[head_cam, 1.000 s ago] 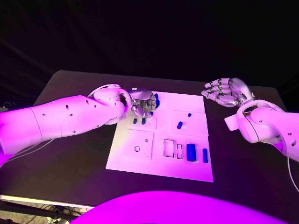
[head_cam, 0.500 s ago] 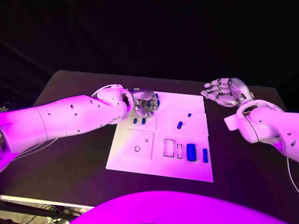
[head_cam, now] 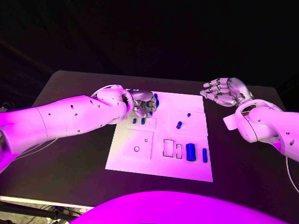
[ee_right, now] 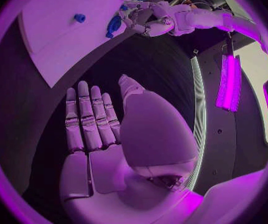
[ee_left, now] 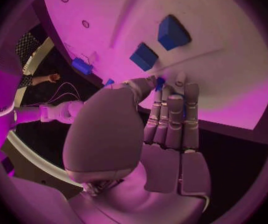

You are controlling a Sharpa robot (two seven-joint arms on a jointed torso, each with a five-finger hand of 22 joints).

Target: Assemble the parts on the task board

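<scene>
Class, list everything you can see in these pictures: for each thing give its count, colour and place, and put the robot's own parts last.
Table: one, black, under everything.
Task board: one, white, middle of the table.
Parts: several, blue; two upright bars near the board's right side, two small ones mid-board, two stubs and a taller piece beside the left hand.
Left hand: one, silver, at the board's far left corner, fingertips on a small blue part; whether it is gripped is unclear.
Right hand: one, silver, held above the table right of the board, fingers apart, holding nothing.

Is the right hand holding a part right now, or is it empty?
Empty. The right hand hovers off the task board edge, fingers apart; the right wrist view shows its palm bare.
</scene>
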